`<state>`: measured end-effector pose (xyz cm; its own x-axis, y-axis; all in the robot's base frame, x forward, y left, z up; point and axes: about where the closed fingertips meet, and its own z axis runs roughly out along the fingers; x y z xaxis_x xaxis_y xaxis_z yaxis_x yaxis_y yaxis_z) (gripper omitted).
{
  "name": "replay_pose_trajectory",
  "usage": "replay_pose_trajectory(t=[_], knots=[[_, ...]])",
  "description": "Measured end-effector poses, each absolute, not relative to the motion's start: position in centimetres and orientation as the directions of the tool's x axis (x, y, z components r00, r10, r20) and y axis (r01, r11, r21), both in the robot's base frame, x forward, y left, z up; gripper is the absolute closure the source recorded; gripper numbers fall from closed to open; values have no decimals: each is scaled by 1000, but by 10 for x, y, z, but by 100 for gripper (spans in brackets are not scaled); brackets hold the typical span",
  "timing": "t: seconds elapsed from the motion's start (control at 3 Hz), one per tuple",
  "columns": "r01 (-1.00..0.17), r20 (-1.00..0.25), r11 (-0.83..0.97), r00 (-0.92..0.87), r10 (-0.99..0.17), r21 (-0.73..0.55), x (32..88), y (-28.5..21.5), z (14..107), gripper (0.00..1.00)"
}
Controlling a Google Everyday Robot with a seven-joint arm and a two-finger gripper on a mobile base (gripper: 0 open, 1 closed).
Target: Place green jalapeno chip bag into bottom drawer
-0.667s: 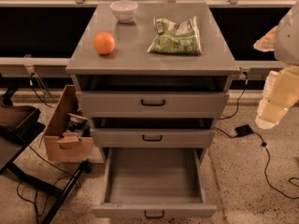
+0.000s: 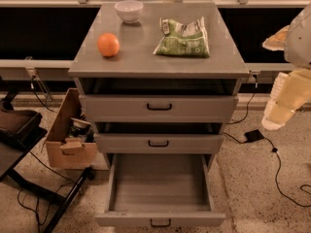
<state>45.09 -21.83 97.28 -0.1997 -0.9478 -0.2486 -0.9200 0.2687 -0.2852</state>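
Note:
The green jalapeno chip bag (image 2: 183, 38) lies flat and crinkled on the right part of the grey cabinet top (image 2: 146, 62). The bottom drawer (image 2: 159, 191) is pulled out wide, and its grey interior holds nothing. Its black handle (image 2: 160, 223) is at the front edge. My arm hangs at the right edge of the camera view, beside the cabinet. Its gripper end (image 2: 275, 116) is higher than the cabinet top, well to the right of and higher than the bag, and holds nothing that I can see.
An orange (image 2: 108, 44) and a white bowl (image 2: 129, 10) sit on the cabinet top to the left. The two upper drawers (image 2: 159, 108) are slightly ajar. A cardboard box (image 2: 70, 135) stands on the floor to the left, and cables and a black adapter (image 2: 253, 135) lie to the right.

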Motion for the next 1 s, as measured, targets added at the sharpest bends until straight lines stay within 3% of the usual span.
replay_pose_trajectory(t=[0.33, 1.0], knots=[[-893, -345, 266, -136, -929, -364, 483, -231, 958, 0], [-766, -545, 393, -68, -836, -508, 608, -256, 954, 0]])
